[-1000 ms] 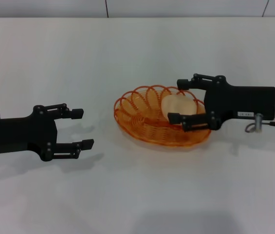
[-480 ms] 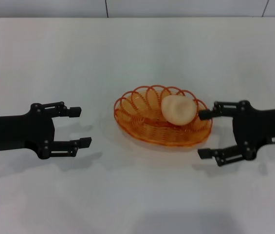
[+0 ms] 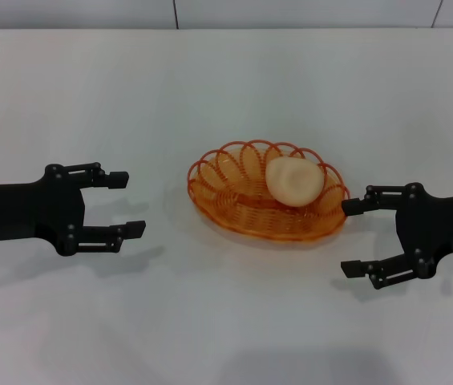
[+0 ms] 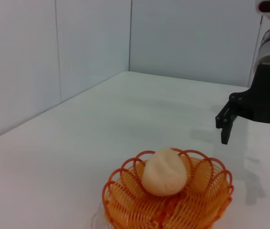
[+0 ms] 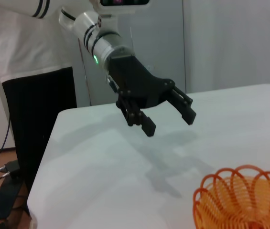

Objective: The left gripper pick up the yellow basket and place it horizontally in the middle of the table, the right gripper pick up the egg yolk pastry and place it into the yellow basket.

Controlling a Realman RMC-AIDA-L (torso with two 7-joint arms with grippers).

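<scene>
yellow basket (image 5: 242, 198) cropped in right wrist view, right hand (image 4: 254, 121) partly cropped in left wrist view

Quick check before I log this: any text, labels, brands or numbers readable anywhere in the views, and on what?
No text can be read.
The right gripper carries a small white label on its body; its print is too small to read.
The left gripper, yellow basket and egg yolk pastry show no markings.

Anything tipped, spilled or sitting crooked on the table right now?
Nothing stands out. The egg yolk pastry lies inside the yellow basket, which sits flat on the table. The left tool and right tool are open, clear of it.
</scene>
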